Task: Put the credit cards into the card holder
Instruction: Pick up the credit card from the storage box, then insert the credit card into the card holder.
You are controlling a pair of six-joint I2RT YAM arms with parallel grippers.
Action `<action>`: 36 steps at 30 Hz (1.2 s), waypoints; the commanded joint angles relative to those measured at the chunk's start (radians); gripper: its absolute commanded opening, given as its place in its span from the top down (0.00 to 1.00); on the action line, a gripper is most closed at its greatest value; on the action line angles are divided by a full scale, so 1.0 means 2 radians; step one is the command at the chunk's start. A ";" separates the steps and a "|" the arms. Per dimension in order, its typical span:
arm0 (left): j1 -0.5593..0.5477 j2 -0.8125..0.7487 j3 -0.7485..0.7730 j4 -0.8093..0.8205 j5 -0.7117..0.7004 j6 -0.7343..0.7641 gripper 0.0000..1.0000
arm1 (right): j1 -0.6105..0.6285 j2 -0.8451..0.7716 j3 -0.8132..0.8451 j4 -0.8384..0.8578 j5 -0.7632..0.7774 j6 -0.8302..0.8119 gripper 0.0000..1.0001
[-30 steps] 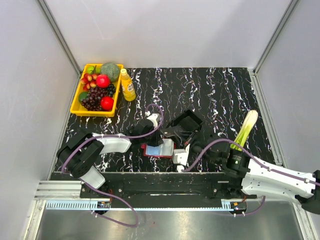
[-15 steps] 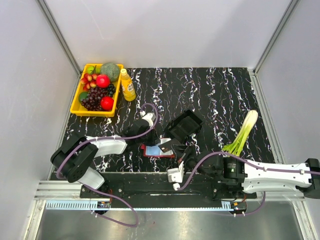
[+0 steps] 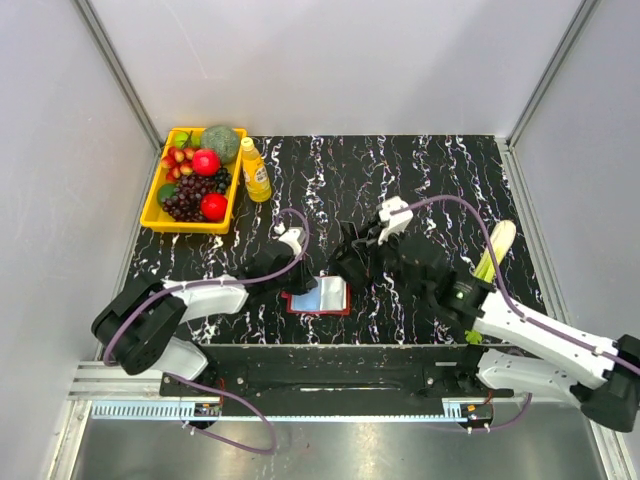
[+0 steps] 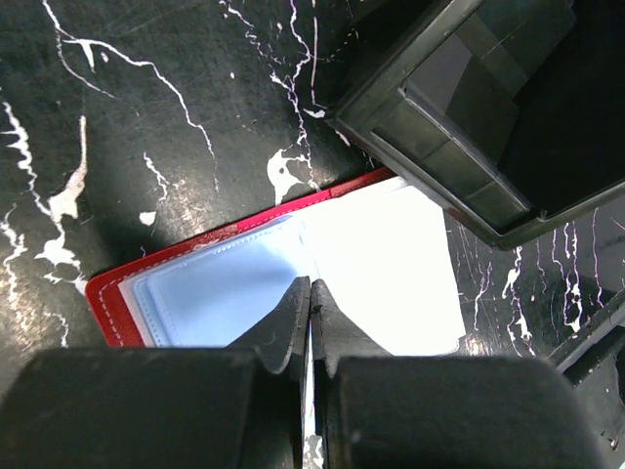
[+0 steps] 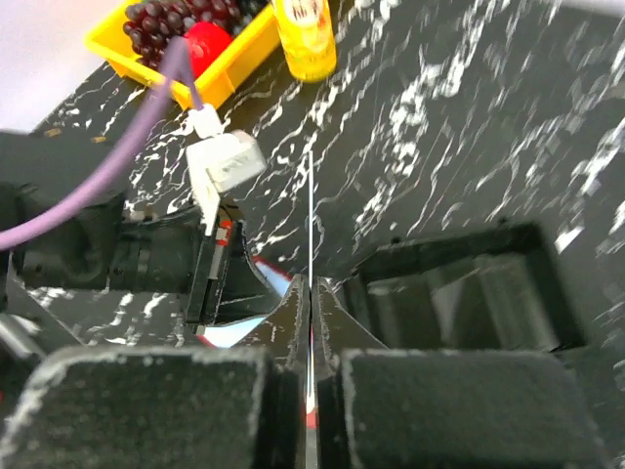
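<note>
The dark red card holder [image 3: 318,297] lies open near the table's front edge. In the left wrist view it [image 4: 105,296] holds a pale blue credit card [image 4: 210,293] in its left panel, and a white card [image 4: 386,264] lies on its right panel. My left gripper [image 4: 311,283] is shut, its tips over the holder's middle fold; it also shows in the top view [image 3: 299,279]. My right gripper [image 5: 311,283] is shut on a thin credit card [image 5: 311,210], seen edge-on and standing upright. It hovers [image 3: 347,266] just right of the holder, above the black tray.
A black box-like tray [image 4: 422,168] sits right behind the holder, mostly under my right arm in the top view [image 3: 372,243]. A yellow fruit tray [image 3: 152,210] and a juice bottle [image 3: 255,170] stand at the back left. A leek [image 3: 493,255] lies to the right.
My right arm has swung from the table's front edge up and back over the black tray, carrying the card. My left gripper has stayed on the holder, shifting slightly left.
</note>
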 commanded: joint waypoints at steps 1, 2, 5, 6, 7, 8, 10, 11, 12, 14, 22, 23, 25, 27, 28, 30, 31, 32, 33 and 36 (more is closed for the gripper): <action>0.003 -0.038 -0.011 0.000 -0.027 -0.001 1.00 | -0.070 0.047 0.000 -0.044 -0.148 0.271 1.00; 0.003 -0.050 -0.014 -0.006 -0.036 -0.002 1.00 | -0.083 0.057 -0.004 -0.030 -0.175 0.301 1.00; 0.003 -0.072 -0.032 0.003 -0.044 -0.006 0.98 | -0.087 0.090 -0.024 0.012 -0.228 0.362 1.00; 0.003 -0.072 -0.031 -0.001 -0.045 -0.002 0.98 | -0.087 0.103 -0.035 0.026 -0.242 0.379 1.00; 0.002 -0.069 -0.030 -0.009 -0.046 -0.001 0.99 | -0.087 0.122 -0.048 0.069 -0.258 0.398 1.00; 0.003 -0.067 -0.030 -0.010 -0.046 0.001 1.00 | -0.088 0.137 -0.058 0.088 -0.272 0.415 1.00; 0.003 -0.061 -0.034 -0.005 -0.035 0.002 1.00 | -0.088 0.166 -0.079 0.130 -0.280 0.448 1.00; 0.002 -0.058 -0.034 -0.007 -0.033 0.002 1.00 | -0.089 0.176 -0.093 0.158 -0.283 0.458 1.00; 0.002 -0.055 -0.034 -0.007 -0.033 0.003 1.00 | -0.090 0.183 -0.099 0.164 -0.277 0.464 1.00; 0.003 -0.051 -0.039 -0.004 -0.031 0.003 1.00 | -0.092 0.198 -0.104 0.176 -0.269 0.458 1.00; 0.003 -0.038 -0.051 0.004 -0.031 0.001 1.00 | -0.104 0.274 -0.110 0.244 -0.270 0.447 1.00; 0.003 -0.040 -0.053 0.003 -0.032 -0.001 1.00 | -0.104 0.281 -0.116 0.255 -0.265 0.450 1.00; 0.003 -0.043 -0.054 0.003 -0.033 -0.001 1.00 | -0.107 0.288 -0.123 0.273 -0.257 0.451 1.00; 0.002 -0.047 -0.056 0.003 -0.036 -0.001 1.00 | -0.107 0.290 -0.124 0.279 -0.247 0.448 1.00; 0.003 -0.050 -0.056 0.000 -0.036 0.000 1.00 | -0.107 0.288 -0.126 0.283 -0.244 0.445 1.00; 0.003 -0.052 -0.057 -0.001 -0.038 0.002 1.00 | -0.108 0.285 -0.133 0.288 -0.234 0.445 1.00; 0.003 -0.052 -0.056 -0.003 -0.039 0.002 1.00 | -0.108 0.285 -0.134 0.287 -0.234 0.442 1.00; 0.002 -0.052 -0.056 -0.004 -0.040 0.003 1.00 | -0.108 0.286 -0.136 0.288 -0.234 0.442 1.00; 0.003 -0.052 -0.059 -0.004 -0.040 0.003 1.00 | -0.108 0.289 -0.139 0.292 -0.236 0.447 1.00; 0.003 -0.054 -0.063 -0.003 -0.042 0.001 1.00 | -0.108 0.300 -0.149 0.306 -0.234 0.458 1.00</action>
